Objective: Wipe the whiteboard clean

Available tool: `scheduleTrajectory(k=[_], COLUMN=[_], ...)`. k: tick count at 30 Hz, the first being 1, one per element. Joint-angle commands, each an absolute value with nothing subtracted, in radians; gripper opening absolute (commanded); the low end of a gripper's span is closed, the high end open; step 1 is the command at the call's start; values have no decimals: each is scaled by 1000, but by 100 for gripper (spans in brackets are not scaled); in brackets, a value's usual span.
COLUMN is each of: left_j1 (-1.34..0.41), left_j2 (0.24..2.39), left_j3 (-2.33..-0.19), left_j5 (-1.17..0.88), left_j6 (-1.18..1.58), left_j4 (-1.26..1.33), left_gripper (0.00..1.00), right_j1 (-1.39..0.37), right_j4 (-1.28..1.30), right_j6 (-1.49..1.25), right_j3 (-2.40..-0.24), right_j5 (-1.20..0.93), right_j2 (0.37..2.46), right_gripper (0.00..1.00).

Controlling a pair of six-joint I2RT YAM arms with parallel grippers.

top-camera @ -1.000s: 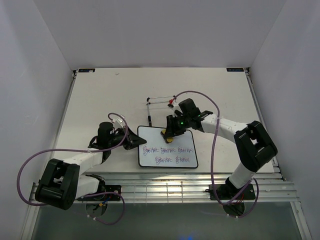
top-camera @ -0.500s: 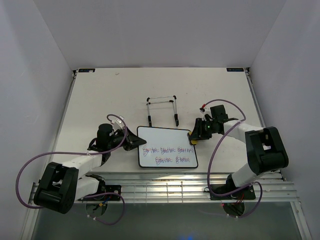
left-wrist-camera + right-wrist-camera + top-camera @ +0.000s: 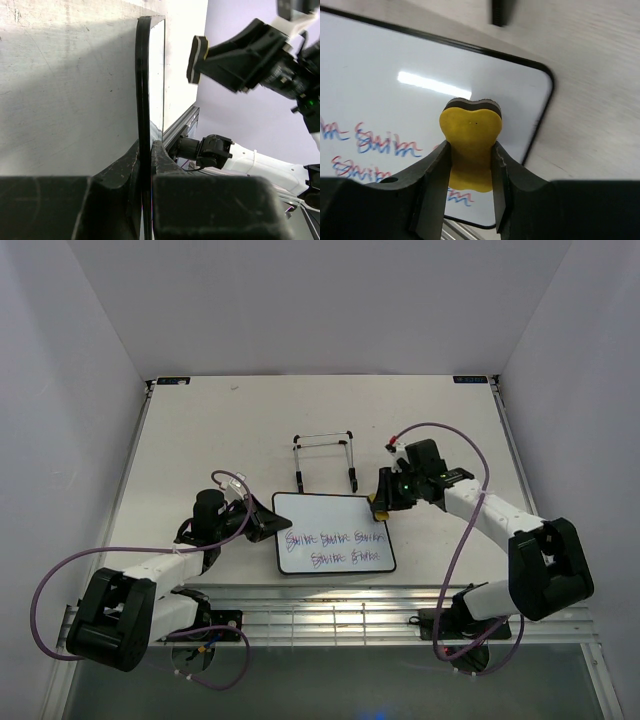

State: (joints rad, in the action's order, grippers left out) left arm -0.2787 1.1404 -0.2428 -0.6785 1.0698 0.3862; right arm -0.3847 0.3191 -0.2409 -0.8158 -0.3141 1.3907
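The whiteboard [image 3: 333, 532] is held up off the table in front of the arms, with two lines of red and purple writing on its near half. My left gripper [image 3: 262, 523] is shut on the board's left rim; in the left wrist view the rim [image 3: 144, 90] runs edge-on between the jaws. My right gripper [image 3: 383, 504] is shut on the yellow eraser [image 3: 470, 137], which hangs just over the board's far right corner [image 3: 540, 82]. The eraser also shows in the left wrist view [image 3: 197, 59], held above the board.
A thin black wire stand [image 3: 325, 458] stands just behind the whiteboard. The table's near edge with its metal rails [image 3: 330, 612] runs right in front of the board. Purple cables loop from both arms.
My right gripper swept with the eraser from the board's top middle out past its right edge, then came back to the far right corner. The left gripper kept its hold on the rim.
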Motion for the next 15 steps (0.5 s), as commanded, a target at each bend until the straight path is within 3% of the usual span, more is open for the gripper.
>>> scheduleTrajectory(k=[1, 8, 15], left_j1=[-278, -285, -293], left_j2=[1130, 1124, 1101], left_j3=[-256, -272, -262], left_j5=[-620, -634, -626], left_j6=[1028, 1020, 1038], left_j4=[403, 408, 417], left_gripper=[0, 0, 0], right_j1=[-533, -750, -874], right_j4=[282, 212, 354], right_j6=[-291, -354, -316], right_j3=[-882, -1084, -1308], right_j5=[-321, -350, -224], right_j2=[1396, 1560, 1762], right_gripper=[31, 31, 31])
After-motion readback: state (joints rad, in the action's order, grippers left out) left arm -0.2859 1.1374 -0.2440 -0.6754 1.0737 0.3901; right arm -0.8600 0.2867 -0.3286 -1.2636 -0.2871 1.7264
